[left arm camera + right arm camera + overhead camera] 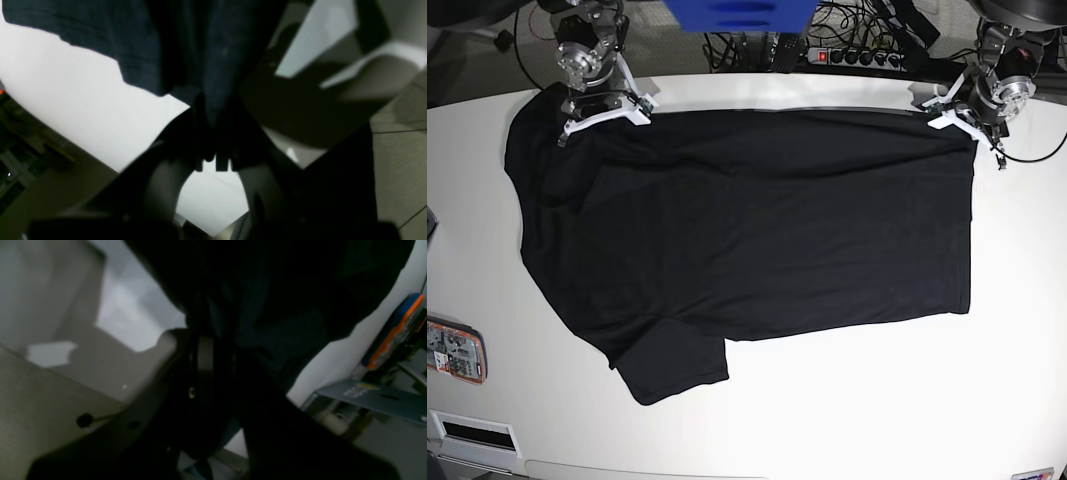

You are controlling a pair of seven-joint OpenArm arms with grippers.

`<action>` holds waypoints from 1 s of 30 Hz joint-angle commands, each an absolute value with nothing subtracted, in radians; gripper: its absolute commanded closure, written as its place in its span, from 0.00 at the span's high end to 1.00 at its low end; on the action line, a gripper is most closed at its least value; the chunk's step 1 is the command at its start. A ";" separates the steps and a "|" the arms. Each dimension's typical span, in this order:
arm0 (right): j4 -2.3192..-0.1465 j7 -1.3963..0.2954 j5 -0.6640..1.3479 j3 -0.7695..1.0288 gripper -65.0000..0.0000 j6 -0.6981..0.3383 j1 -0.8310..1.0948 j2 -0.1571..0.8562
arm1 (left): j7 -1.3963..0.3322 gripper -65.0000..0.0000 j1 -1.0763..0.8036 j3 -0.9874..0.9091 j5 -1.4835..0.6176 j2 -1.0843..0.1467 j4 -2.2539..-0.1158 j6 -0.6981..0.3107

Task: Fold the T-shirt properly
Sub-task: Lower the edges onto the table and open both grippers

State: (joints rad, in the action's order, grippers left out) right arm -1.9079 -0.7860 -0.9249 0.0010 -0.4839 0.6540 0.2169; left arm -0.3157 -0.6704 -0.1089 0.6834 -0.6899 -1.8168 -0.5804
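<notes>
The black T-shirt (747, 230) lies spread flat on the white table (877, 400), one sleeve pointing to the near left. My left gripper (967, 125) is at the shirt's far right corner; in the left wrist view its jaws (213, 110) are shut on the cloth (100, 33), which hangs away from them. My right gripper (577, 115) is at the shirt's far left corner; in the right wrist view it (217, 336) is shut on dark cloth (283, 306) bunched between the jaws. The fingertips are visible in both wrist views.
A blue box (737, 12) and a power strip (857, 55) with cables sit beyond the table's far edge. A small orange-and-red object (455, 350) lies at the table's left edge. A blue-and-orange tool (393, 333) shows in the right wrist view.
</notes>
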 commanded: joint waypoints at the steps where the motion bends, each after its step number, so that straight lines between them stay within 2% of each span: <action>1: -1.893 -0.802 -0.868 -0.005 0.00 -0.568 0.687 0.205 | -0.331 0.00 -0.674 -0.120 0.685 -0.707 -1.831 -0.568; 8: -1.894 -0.802 -0.871 0.035 0.00 -0.568 0.687 0.194 | -0.331 0.00 -0.674 -0.120 0.691 -0.708 -1.830 -0.568; 12: -1.914 -0.802 -0.869 0.033 0.18 -0.568 0.687 0.196 | -0.331 0.00 -0.674 -0.120 0.693 -0.708 -1.831 -0.568; 15: -1.920 -0.802 -0.869 0.033 0.24 -0.570 0.687 0.196 | -0.331 0.00 -0.674 -0.120 0.693 -0.708 -1.834 -0.568; 22: -1.933 -0.802 -0.869 0.033 0.25 -0.572 0.691 0.196 | -0.331 0.00 -0.676 -0.120 0.694 -0.708 -1.834 -0.568; 30: -1.945 -0.823 -0.871 0.035 0.25 -0.634 0.866 0.196 | -0.331 0.00 -0.691 -0.137 0.694 -0.708 -1.837 -0.568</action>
State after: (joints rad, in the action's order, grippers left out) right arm -1.9034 -0.8253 -0.8417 0.0334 -0.6727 0.8600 0.1986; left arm -0.3187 -0.6899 -0.1200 0.6830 -0.6922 -1.8214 -0.5812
